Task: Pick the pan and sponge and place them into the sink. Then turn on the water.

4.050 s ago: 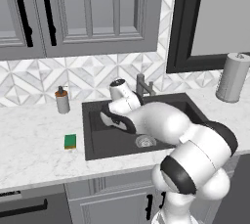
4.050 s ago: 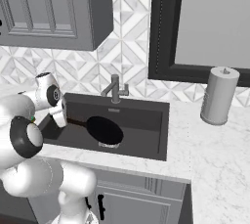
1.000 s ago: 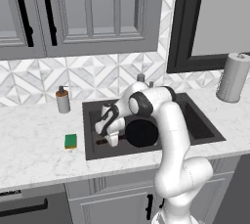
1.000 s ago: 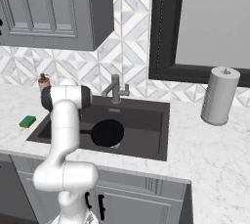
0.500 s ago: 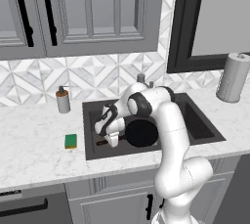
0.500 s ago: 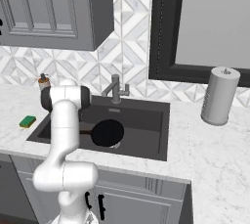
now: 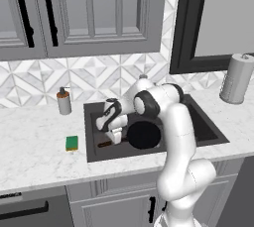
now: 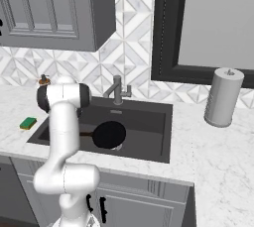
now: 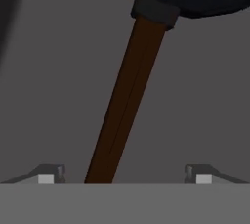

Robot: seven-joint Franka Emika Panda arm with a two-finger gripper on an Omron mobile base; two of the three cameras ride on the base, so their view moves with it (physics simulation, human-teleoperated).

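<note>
Round black pan (image 7: 144, 135); thin reddish-brown handle (image 9: 128, 97)

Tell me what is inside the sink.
The pan lies in the sink, its handle between the open claw tips. The pan covers part of the floor there, so only the drain's edge can be seen.

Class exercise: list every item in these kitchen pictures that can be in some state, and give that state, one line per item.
Pan: lying in the sink, released.
Sponge: on the counter, left of the sink.
Sink: holds the pan, no sponge.
Faucet: off, no stream.
End effector: open, fingertips either side of the pan handle.
Cabinet doors: closed.
</note>
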